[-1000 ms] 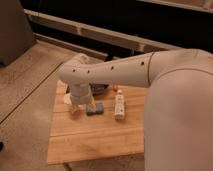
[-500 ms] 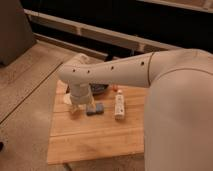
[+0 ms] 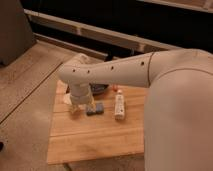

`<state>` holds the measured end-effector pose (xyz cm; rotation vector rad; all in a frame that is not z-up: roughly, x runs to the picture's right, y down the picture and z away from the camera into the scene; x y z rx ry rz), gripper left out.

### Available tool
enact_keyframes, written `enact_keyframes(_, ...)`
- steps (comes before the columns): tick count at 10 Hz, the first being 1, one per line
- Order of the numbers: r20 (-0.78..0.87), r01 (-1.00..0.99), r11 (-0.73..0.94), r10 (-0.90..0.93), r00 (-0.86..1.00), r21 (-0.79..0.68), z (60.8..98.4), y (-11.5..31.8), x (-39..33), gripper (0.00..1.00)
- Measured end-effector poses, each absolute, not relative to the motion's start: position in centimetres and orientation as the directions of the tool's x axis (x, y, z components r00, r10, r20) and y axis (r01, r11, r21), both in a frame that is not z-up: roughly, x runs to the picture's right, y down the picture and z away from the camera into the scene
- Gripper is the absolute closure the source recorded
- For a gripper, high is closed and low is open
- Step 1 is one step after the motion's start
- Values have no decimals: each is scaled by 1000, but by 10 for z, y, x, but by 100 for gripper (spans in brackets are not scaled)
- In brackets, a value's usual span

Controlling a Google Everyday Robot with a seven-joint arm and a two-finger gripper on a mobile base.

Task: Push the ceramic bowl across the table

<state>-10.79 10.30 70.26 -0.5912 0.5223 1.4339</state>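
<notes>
A low rectangular surface of pale honey wooden planks [image 3: 95,140] is seen on a speckled grey floor [image 3: 25,95], with a dark wall and a pale rail behind. The small, shallow, dark glossy ceramic bowl [image 3: 101,89] is found near the far edge of the surface, half hidden under the broad white arm [image 3: 115,72]. The gripper [image 3: 79,101] is held low over the left part of the surface, nearer than the bowl and just beside a blue-grey rectangular sponge [image 3: 94,108]; it is part open. A cream-white cylindrical cup [image 3: 74,107] is seen at its near-left side, perhaps touching. A white bottle with a whitish cap [image 3: 119,105] is laid right of the sponge. The wrong thing could be shoved: cup or sponge would be caught first by a sideways sweep. The bowl could be driven off the far edge if pushed away. The sponge is set in the path toward the near side
</notes>
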Motion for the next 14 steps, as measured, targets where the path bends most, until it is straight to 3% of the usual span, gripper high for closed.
enact_keyframes(2, -646, -997, 51, 759, 79, -63, 703, 101, -107, 35)
enact_keyframes(9, -361, -992, 46, 929, 85, -114, 697, 66, -118, 35)
enact_keyframes(14, -332, -990, 32, 940, 78, -140, 692, 68, -119, 35)
